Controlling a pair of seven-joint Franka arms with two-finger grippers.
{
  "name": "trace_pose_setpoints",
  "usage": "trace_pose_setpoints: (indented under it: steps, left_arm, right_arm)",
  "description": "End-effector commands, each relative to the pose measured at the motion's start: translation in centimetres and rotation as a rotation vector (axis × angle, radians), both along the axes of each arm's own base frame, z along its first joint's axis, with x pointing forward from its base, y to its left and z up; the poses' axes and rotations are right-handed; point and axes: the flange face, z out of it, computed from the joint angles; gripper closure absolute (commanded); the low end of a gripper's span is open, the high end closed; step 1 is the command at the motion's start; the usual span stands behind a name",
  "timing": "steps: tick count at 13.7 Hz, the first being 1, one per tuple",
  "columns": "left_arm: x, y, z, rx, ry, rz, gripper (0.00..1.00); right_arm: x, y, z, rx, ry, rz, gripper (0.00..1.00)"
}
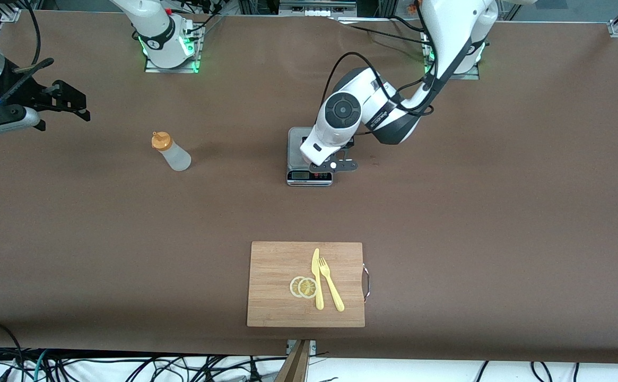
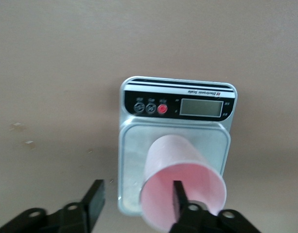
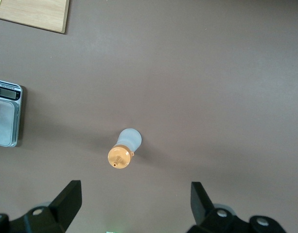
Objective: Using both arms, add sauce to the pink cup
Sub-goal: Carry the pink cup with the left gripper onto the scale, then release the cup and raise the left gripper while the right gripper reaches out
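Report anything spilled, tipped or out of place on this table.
A few small drops of clear liquid lie on the table beside the scale. The pink cup stands upright on the scale, one finger of the open left pincer inside its rim. The sauce stands upright, unspilled.

The table holds one sauce bottle (image 1: 172,152), one pink cup (image 2: 180,187), one scale (image 1: 309,179), one cutting board (image 1: 274,284), one knife (image 1: 317,278), one fork (image 1: 331,284) and two lemon slices (image 1: 303,287).

The left gripper (image 1: 323,159) hangs over the scale (image 1: 309,157), apparently hiding whatever stands on it. The sauce (image 1: 172,152) stands well apart, toward the right arm's end.
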Motion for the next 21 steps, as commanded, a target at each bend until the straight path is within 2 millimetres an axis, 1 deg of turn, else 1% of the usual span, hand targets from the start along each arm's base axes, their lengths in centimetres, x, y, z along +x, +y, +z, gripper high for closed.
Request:
trace_pose_setpoints:
  steps: [1,2,4,6,8,9,10,11,12,13,14,15,16,17,18,20,21]
  left_arm:
    - [1.0,3.7,6.9,0.021,-0.005,0.046,0.0]
    - [1.4,5.0,9.0,0.027,-0.014,0.061,0.0]
    - [2.4,7.9,11.6,0.047,-0.02,0.1,0.0]
    - [3.9,11.8,14.3,0.056,-0.036,0.155,0.0]
    - [3.9,13.3,16.3,0.052,-0.053,0.102,0.0]
    - [4.5,15.6,17.9,0.05,-0.067,0.097,0.0]
    - [4.9,17.8,18.9,0.05,-0.066,0.074,0.0]
    - [5.6,19.9,19.4,0.038,-0.068,0.032,0.0]
    - [5.8,21.2,19.6,0.025,-0.062,-0.046,0.0]
    - [5.3,21.7,19.9,0.03,-0.039,-0.105,0.0]
    - [5.2,22.2,19.9,0.039,-0.023,-0.122,0.0]
    - [5.1,22.7,20.6,0.047,-0.032,-0.128,0.0]
    - [5.1,23.9,21.1,0.042,-0.029,-0.159,0.0]
    - [5.1,24.9,21.9,0.032,-0.035,-0.202,0.0]
    - [5.4,26.2,22.2,0.025,-0.039,-0.218,0.0]
    - [6.2,31.3,23.0,0.016,-0.052,-0.184,0.0]
    - [6.4,33.6,23.7,0.008,-0.068,-0.204,0.0]
  right_arm:
    - [1.2,0.1,-0.9,0.012,0.016,0.005,0.01]
    - [1.4,0.2,-1.5,0.012,0.025,0.007,0.01]
    - [1.3,0.4,-1.8,0.012,0.038,0.019,0.01]
    - [1.2,0.8,-2.0,0.015,0.052,0.06,0.01]
    - [0.8,1.4,-2.7,0.023,0.085,0.185,0.01]
    - [0.7,1.9,-3.1,0.031,0.102,0.274,0.01]
    - [0.7,2.0,-4.2,0.044,0.127,0.362,0.01]
    - [0.5,2.1,-4.8,0.06,0.134,0.451,0.01]
    - [0.5,2.3,-4.8,0.083,0.129,0.499,0.01]
    - [0.6,2.0,-4.9,0.11,0.125,0.529,0.01]
    - [0.8,2.0,-5.2,0.128,0.115,0.576,0.01]
    - [1.0,1.9,-5.5,0.151,0.105,0.614,0.01]
    - [1.2,1.6,-6.4,0.174,0.109,0.637,0.01]
    - [1.3,1.2,-7.2,0.196,0.099,0.668,0.01]
    - [1.3,0.8,-8.2,0.215,0.088,0.698,0.01]
    - [1.3,-0.6,-10.4,0.268,0.061,0.758,0.01]
    - [1.2,-1.4,-11.6,0.286,0.046,0.792,0.01]
